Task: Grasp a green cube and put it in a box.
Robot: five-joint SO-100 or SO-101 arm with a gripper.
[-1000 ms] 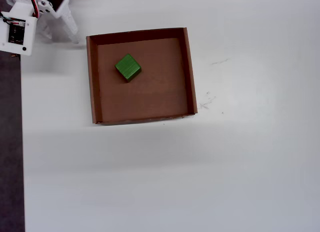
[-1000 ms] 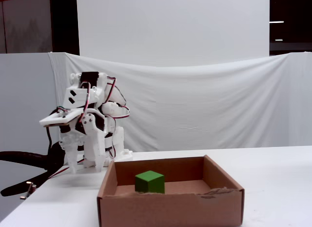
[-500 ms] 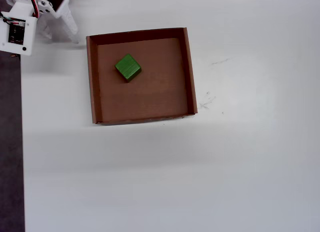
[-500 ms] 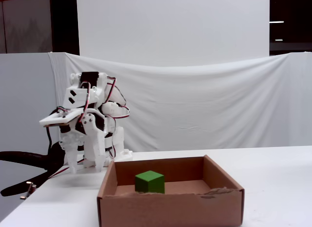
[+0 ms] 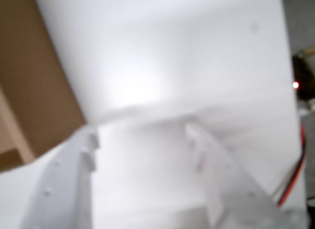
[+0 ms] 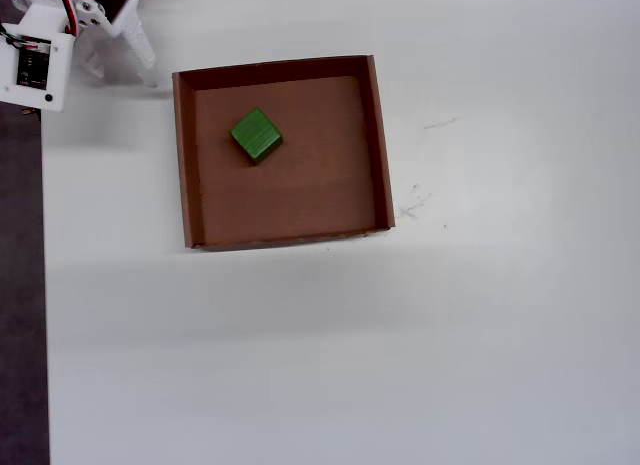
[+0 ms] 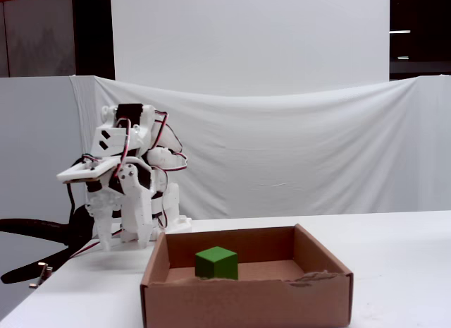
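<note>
The green cube [image 6: 256,135] lies on the floor of the brown cardboard box [image 6: 183,155], in its upper-left part in the overhead view. The fixed view shows the cube [image 7: 216,262] behind the front wall of the box [image 7: 246,300]. My white gripper [image 6: 120,70] is outside the box, just off its upper-left corner, pointing down at the table. In the wrist view the gripper [image 5: 141,132] is open and empty over bare white table, with the box's wall [image 5: 29,91] at the left. The fixed view shows the gripper [image 7: 123,242] left of the box.
The table's left edge meets a dark strip [image 6: 20,285] in the overhead view. Faint scuff marks [image 6: 412,203] lie right of the box. A white cloth backdrop [image 7: 282,152] hangs behind the table. Red wires [image 5: 295,175] run along the arm.
</note>
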